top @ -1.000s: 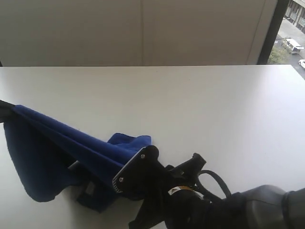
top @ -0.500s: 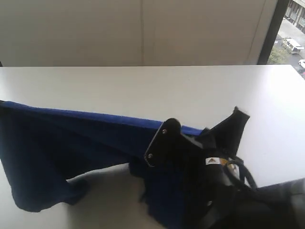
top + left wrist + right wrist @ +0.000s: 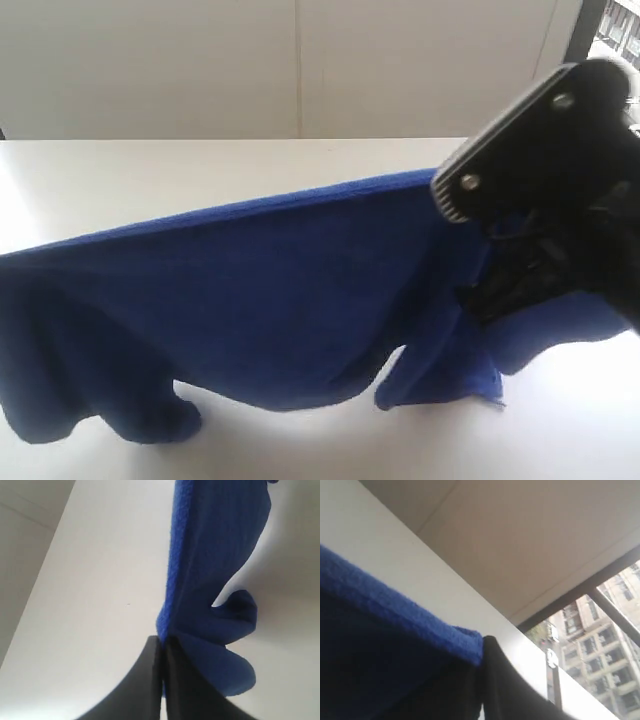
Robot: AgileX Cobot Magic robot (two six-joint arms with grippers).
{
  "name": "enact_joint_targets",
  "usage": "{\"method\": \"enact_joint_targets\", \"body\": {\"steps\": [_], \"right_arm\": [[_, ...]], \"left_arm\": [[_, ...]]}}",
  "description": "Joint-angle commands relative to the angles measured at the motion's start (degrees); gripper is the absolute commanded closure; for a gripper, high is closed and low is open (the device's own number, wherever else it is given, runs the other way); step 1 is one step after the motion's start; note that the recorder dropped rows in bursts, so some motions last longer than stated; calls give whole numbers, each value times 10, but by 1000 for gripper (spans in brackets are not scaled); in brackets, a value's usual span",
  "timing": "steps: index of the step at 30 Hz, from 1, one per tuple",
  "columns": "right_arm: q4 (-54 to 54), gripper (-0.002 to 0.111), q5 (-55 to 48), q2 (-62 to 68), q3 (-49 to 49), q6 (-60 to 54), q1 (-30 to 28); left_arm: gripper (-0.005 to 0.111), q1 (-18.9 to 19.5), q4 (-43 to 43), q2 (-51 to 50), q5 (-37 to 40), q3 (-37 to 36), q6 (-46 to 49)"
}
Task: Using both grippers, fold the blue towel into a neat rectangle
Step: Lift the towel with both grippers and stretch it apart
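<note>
Blue towel (image 3: pixel 270 290) stretched wide above white table (image 3: pixel 200 170), top corners clamped in left gripper (image 3: pixel 162 645) and right gripper (image 3: pixel 481 652), both clenched tight, lower folds hanging above tabletop.

left gripper (image 3: pixel 161 641): only the dark finger ends show in its wrist view; the body is cut off.
right gripper (image 3: pixel 482 647): blurred, cut off at exterior view's right edge.
blue towel (image 3: pixel 250 290): left end cut off there; pinched corners hidden.
</note>
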State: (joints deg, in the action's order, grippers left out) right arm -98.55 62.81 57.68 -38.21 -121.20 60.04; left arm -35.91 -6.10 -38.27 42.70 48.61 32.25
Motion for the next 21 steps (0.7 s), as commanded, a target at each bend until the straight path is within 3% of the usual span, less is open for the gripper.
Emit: {"method": "enact_joint_targets", "body": {"steps": [1,5,8,10,11,16,19,21], "right_arm": [[-14,108,72,-76,3,-11,-6],[-14,108,72,-88,3,-11,-6],[-14,108,72,-81,-1,-11,-6],[-14,108,14,-81,-12,-11,-7],[-14,108,-70,-77,-27,-11,-7],[-14,108,-191,-58,-89,4,-18],[-14,108,-241,-49,-98,46,-55],[-14,108,-349,-36,-93,98,-95]], "left_arm": [[107,2,-33,16,139,26,-6],[107,2,-33,16,136,42,-5],[107,2,-52,16,89,46,-6],[107,2,-61,10,51,46,-7],[107,2,-61,4,45,46,-15],[107,2,-73,-12,37,46,-23],[107,2,-77,-12,18,46,-45],[107,2,-77,-12,18,46,-66]]}}
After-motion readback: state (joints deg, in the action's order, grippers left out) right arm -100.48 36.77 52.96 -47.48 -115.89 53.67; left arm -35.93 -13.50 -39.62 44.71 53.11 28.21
